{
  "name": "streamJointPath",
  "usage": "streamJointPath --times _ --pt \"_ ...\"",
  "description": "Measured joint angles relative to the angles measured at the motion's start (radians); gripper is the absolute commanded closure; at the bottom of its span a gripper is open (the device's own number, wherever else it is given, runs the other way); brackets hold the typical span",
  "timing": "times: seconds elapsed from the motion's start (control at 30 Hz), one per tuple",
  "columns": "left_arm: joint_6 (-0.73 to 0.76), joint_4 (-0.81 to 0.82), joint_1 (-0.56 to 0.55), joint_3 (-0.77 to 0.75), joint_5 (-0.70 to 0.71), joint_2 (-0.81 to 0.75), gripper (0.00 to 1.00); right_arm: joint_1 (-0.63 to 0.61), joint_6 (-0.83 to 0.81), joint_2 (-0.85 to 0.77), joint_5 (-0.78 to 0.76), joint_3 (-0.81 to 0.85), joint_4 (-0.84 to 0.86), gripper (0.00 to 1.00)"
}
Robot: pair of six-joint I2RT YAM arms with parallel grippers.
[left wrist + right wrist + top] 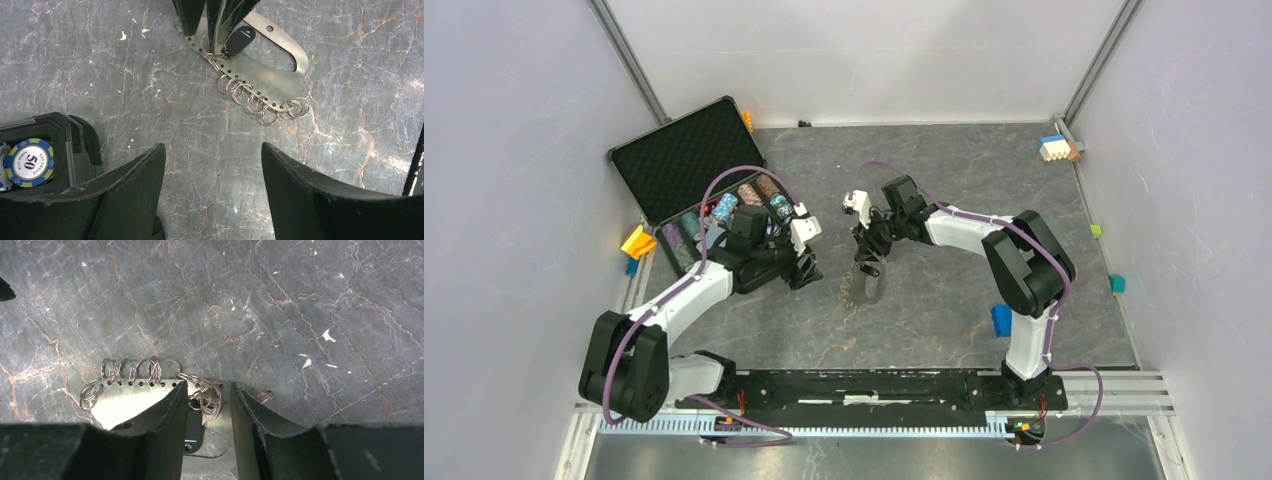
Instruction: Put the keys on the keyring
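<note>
The keyring point(267, 75) is a flat grey metal D-shaped plate lying on the table, with several small wire rings point(250, 97) along its holed edge. It also shows in the top view point(864, 288) and the right wrist view point(130, 402). The key point(192, 432), with a black head, lies on the plate beside a cluster of small rings point(206, 400); it also shows in the left wrist view point(240, 39). My right gripper point(210, 387) stands on the plate, its jaws narrowly apart, straddling the key and ring cluster. My left gripper point(213, 155) is open and empty, left of the keyring.
An open black case point(689, 160) with poker chips point(724, 212) stands at the back left, close behind my left arm; its corner point(65, 130) and a chip point(31, 161) show in the left wrist view. Small coloured blocks point(1001, 320) lie along the table's sides. One loose ring point(265, 396) lies beside the plate.
</note>
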State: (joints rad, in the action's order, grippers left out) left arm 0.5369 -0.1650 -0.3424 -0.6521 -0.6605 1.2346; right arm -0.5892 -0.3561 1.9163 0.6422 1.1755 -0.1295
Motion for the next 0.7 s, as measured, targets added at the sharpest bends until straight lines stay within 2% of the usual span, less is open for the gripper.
streamJointPath --times 0.3,0.43,0.7 --pt "-0.002 0.005 0.0 -0.035 -0.003 0.076 0.22 0.0 -0.009 0.0 0.011 -0.008 -0.007 0.62" --pt "-0.026 0.021 0.0 -0.064 -0.004 0.13 0.18 0.0 -0.016 0.0 0.011 -0.008 -0.01 0.65" --pt "-0.22 0.072 -0.002 -0.197 -0.003 0.297 0.17 0.032 -0.036 -0.002 0.028 -0.046 -0.015 0.64"
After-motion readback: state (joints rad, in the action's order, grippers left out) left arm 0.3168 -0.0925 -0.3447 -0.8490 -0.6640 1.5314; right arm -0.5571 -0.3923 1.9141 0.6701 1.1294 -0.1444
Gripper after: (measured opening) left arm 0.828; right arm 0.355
